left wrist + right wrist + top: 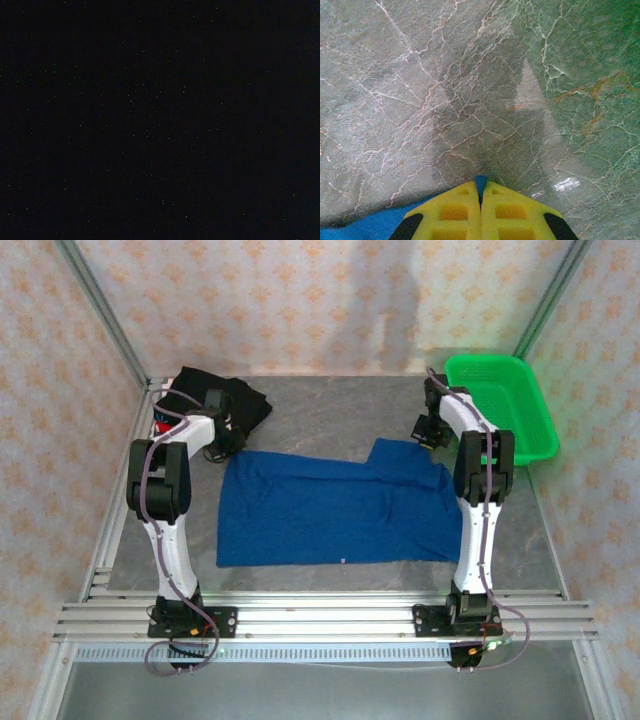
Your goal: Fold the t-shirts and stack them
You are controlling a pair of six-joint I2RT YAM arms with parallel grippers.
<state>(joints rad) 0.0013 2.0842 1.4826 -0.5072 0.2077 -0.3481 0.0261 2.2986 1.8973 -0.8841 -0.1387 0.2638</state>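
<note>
Right claw is clamping a far corner of the royal blue cloth t-shirt, presumably for folding; left claw is sitting closed, contents unclear.

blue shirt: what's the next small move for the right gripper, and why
Probably raise the right gripper slightly and start carrying its corner toward the near edge. Its yellow fingers are closed on a sliver of the blue t-shirt, which lies flat and unfolded on the table, so the grip looks ready for a fold.
</note>
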